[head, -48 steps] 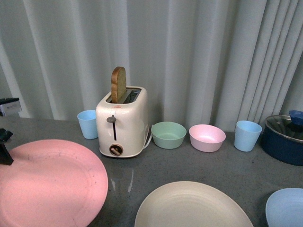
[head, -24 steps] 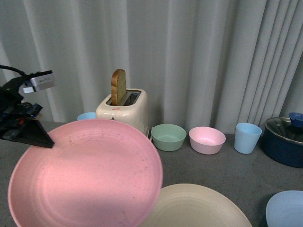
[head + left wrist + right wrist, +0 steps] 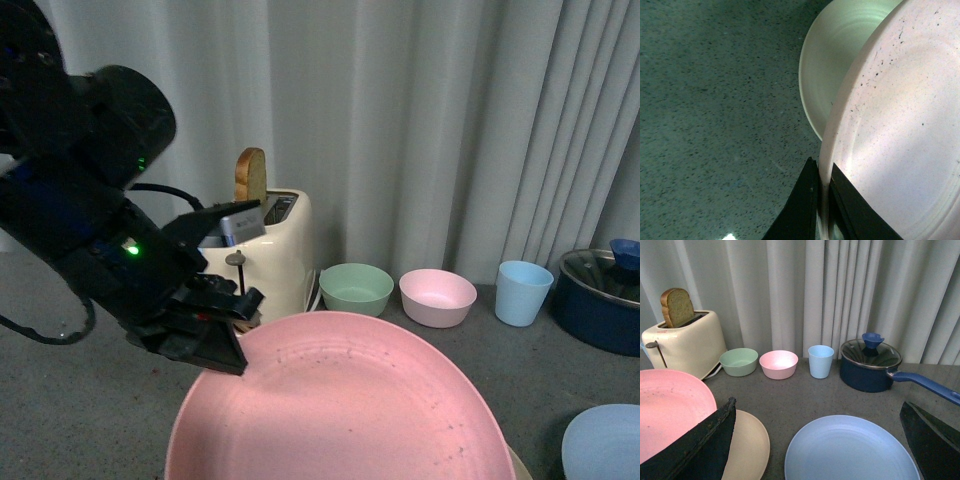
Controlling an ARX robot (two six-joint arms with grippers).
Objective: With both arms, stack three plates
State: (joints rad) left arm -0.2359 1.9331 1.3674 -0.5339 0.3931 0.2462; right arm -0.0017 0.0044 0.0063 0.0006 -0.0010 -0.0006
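1. Pink plate [image 3: 340, 410]: nearest item, held clear of the grey table [image 3: 80, 420] and partly over the cream plate. Speckled inner face turned towards the front camera.
2. Left gripper [image 3: 822, 181]: black fingers [image 3: 800, 205] pinched on the pink plate's rim, one on each face. The dark arm rises behind it on the left side of the front view.
3. Cream plate [image 3: 840, 65]: flat on the table, mostly covered by the pink plate. Whether the two touch cannot be told.
4. Blue plate [image 3: 850, 450]: flat on the table to the right, apart from the cream plate.
5. Right gripper [image 3: 817, 402]: fingers [image 3: 695, 450] spread wide, holding nothing, hanging above the blue plate.
6. Back row, left to right:
   - cream toaster [image 3: 275, 250] with a slice of bread [image 3: 250, 177] standing in one slot
   - green bowl [image 3: 356, 287]
   - pink bowl [image 3: 437, 294]
   - light blue cup [image 3: 523, 292]
   - dark blue pot [image 3: 867, 372] with a glass lid and its handle pointing right
7. Pale pleated curtain [image 3: 420, 120]: the backdrop across the full width.
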